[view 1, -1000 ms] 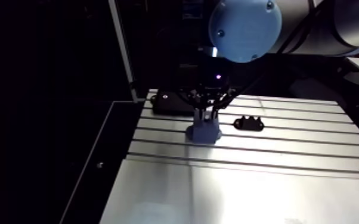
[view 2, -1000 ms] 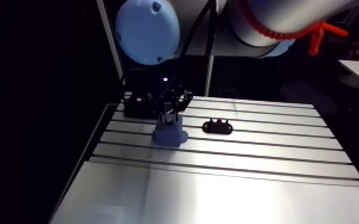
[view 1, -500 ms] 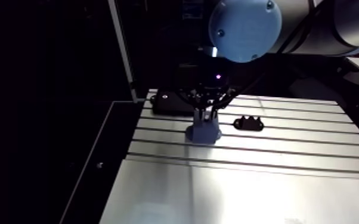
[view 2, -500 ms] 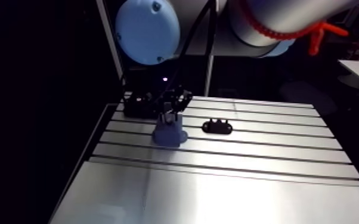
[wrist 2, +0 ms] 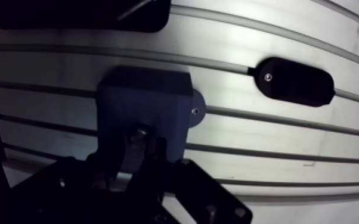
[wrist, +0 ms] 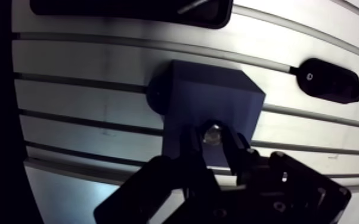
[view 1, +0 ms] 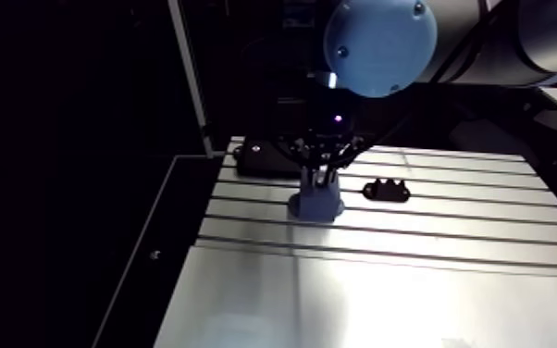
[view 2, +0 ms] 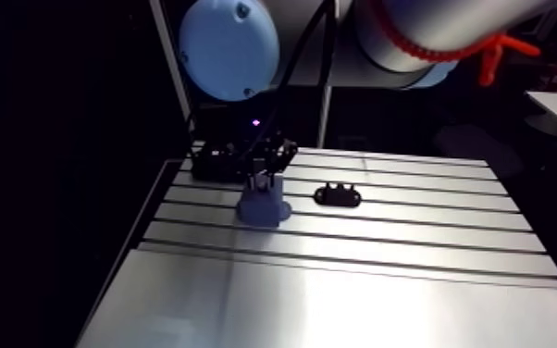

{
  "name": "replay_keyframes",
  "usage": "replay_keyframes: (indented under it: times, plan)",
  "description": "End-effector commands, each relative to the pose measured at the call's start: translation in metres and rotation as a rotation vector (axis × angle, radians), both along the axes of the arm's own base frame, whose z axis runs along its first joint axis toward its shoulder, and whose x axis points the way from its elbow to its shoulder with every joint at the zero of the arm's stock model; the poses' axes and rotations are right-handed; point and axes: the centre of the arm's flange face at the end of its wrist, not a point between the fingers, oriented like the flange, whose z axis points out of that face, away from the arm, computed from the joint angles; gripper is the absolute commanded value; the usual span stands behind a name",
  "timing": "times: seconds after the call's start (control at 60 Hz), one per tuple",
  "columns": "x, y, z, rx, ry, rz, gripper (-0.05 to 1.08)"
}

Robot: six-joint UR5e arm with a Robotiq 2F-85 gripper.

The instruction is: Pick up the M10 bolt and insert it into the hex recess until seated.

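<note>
On the slotted aluminium table (view 1: 384, 278), towards its far side, stands a blue block (wrist: 212, 95), squarish, with a small rounded lug carrying a screw (wrist 2: 194, 111) at its base. The tool (wrist: 213, 140) hangs straight above this block. In the arm view its dark body covers the block's top, with a small violet light glowing on the wrist above.

From the wrist view the two fingers (wrist: 192, 149) stand narrow, pressed on either side of the M10 bolt (wrist: 212, 132). The bolt shows as a small shiny metal end between the fingertips, the brightest spot against the dark block. It is over the near part of the block's upper face, and it appears upright in line with the tool. How deep its lower end sits in the block cannot be told (the fingers and the bolt itself hide that spot).

Beside the block, well apart from it, a black oval plate (wrist: 329, 80) lies flat across one of the table's slots, with a small screw at one end. Beyond the block, at the table's far edge, lies a flat black tray (wrist 2: 80, 15) with rounded corners. A thin pale rod (wrist 2: 135, 7) rests on it at a slant. Neither the plate nor the tray touches the block or the tool.
</note>
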Motion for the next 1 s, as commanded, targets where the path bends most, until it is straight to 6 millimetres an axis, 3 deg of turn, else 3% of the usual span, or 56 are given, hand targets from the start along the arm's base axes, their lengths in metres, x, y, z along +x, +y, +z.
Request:
replay_keyframes:
  times: [0.017, 1.0]
  plan:
    - [-0.0006, -0.0001, -0.0002, -0.001, 0.003, 0.003, 0.64]
    - [-0.0003, -0.0003, -0.0001, 0.005, 0.004, 0.005, 0.68]
